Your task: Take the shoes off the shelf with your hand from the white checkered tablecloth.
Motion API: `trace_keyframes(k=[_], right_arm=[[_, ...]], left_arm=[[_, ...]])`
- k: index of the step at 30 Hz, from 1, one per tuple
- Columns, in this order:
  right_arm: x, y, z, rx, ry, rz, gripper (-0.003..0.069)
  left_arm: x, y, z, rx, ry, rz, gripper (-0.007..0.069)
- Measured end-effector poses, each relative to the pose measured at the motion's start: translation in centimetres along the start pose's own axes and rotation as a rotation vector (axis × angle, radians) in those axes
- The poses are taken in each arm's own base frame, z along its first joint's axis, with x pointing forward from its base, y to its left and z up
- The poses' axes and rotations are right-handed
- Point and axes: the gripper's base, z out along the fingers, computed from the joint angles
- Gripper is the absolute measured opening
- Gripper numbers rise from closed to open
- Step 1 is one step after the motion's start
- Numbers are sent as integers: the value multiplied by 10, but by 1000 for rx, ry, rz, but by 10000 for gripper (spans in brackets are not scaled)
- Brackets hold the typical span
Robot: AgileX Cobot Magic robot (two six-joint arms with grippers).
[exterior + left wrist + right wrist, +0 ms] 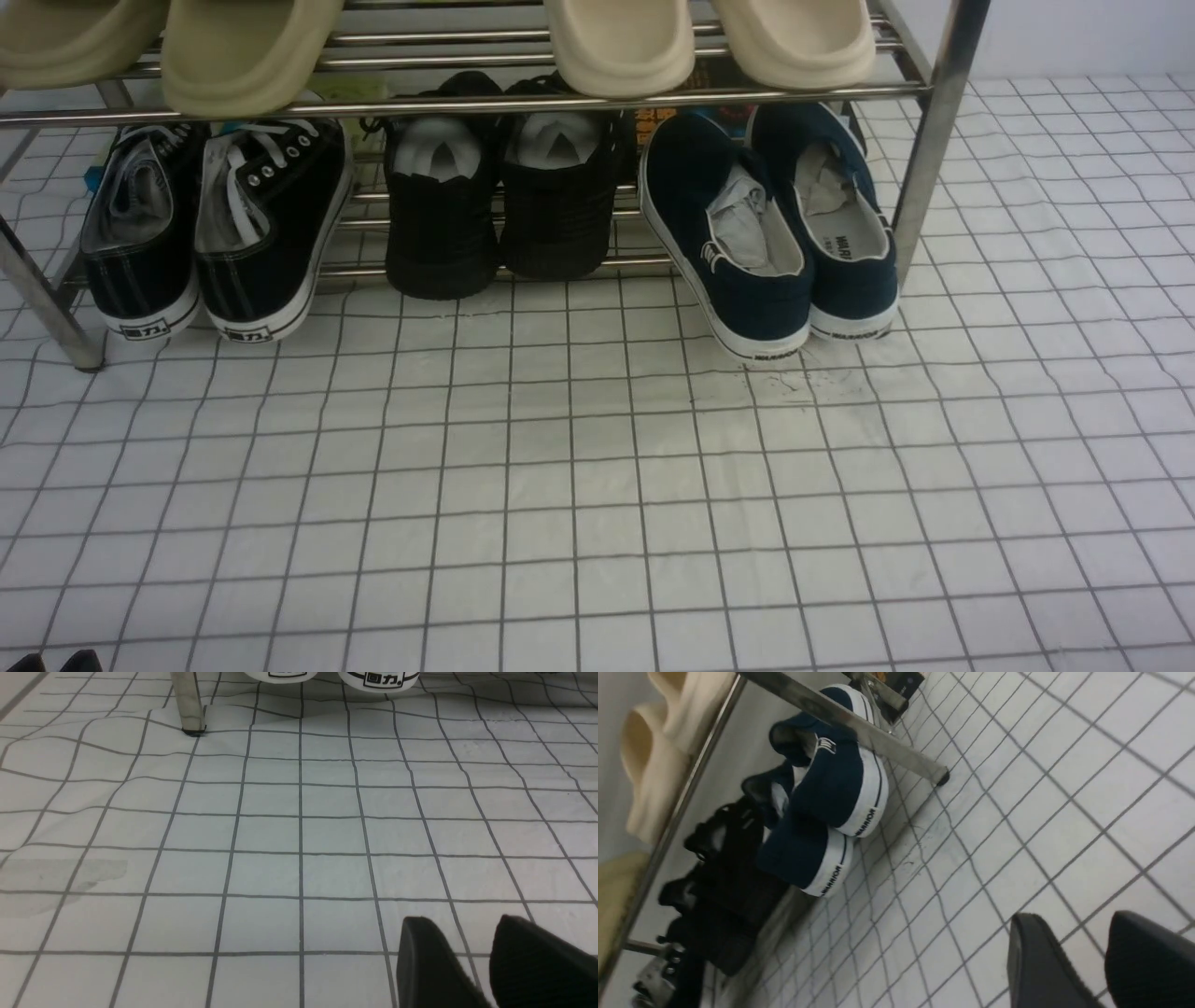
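Pointing toward shoes (826, 784) at shelf (859, 732), right gripper (1078, 933) held spread, empty, over white checkered tablecloth (1064, 788), left gripper (465, 933) likewise spread.

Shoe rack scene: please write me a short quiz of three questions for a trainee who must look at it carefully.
1. Where on the lower tier of the shoe rack does the navy pair stand, seen from the front? A) left end B) middle C) right end
2. True or false: the right gripper is open, holds nothing and hovers over the checkered cloth.
3. How many pairs stand on the lower tier?
Key: 1 C; 2 true; 3 three.
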Motion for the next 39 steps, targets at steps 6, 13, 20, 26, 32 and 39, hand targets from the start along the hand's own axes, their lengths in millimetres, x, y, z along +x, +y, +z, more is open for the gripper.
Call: trace_keyframes(k=[6,13,20,26,32,39], right_arm=[[-6,9,-3,-37,-35,-41,211],[-44,87,-25,-31,-2,-507,-6],[-54,116,37,162,623,-555,-1],[-56,144,84,-117,761,-651,115],[-53,185,138,-190,870,-779,255],[-17,232,194,-97,924,-1025,305]], left_arm=[[0,0,0,0,0,0,240],[0,0,0,0,0,0,240],[0,0,0,0,1,0,240],[0,0,0,0,1,0,240],[0,0,0,0,1,0,240],[0,0,0,-1,1,1,240]])
